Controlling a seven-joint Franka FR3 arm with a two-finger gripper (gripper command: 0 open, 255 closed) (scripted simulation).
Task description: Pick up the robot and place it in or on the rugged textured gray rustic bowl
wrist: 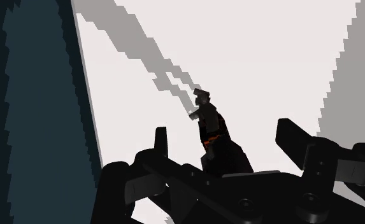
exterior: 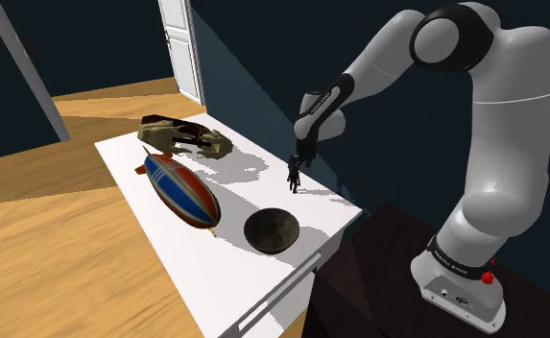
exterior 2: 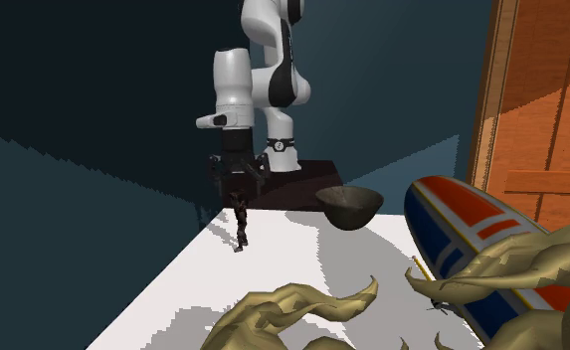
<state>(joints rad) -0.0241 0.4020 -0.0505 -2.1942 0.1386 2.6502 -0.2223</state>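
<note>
Approach step: gripper [exterior: 298,161] spread wide above robot [exterior: 295,180], needing descent, closure, then carry to bowl [exterior: 271,231] at shoulder view's seven o'clock.

A white table [exterior: 229,278] spreads beneath the gripper [exterior: 298,160], dark teal walls [exterior: 253,58] rise close behind it, and well away, past the table's far edge, lie a wooden plank floor [exterior: 61,240] and a white panelled door [exterior: 179,48].
</note>
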